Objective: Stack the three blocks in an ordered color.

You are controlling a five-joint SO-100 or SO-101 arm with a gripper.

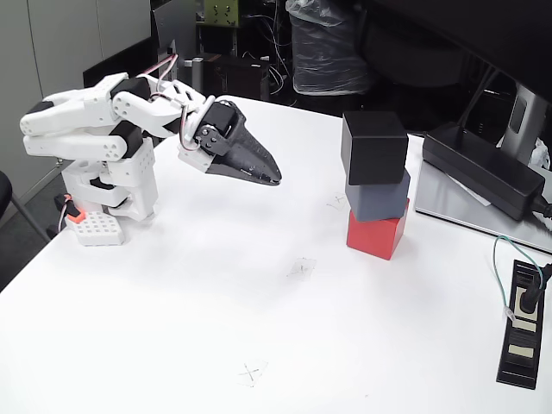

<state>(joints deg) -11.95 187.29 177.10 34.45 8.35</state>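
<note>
The three blocks stand in one stack at the right of the white table in the fixed view. The red block (377,229) is at the bottom, the blue-grey block (377,196) rests on it, and the black block (373,147) sits on top, slightly turned. My gripper (272,178) hangs above the table a short way to the left of the stack, reaching out from the arm's base. Its dark fingers lie together, shut, with nothing between them.
The arm's white base (112,198) stands at the table's left edge. A long black power brick (483,168) lies at the right on a grey slab, with a black power strip (522,323) and cable near the right edge. Faint pencil marks dot the white table (259,328).
</note>
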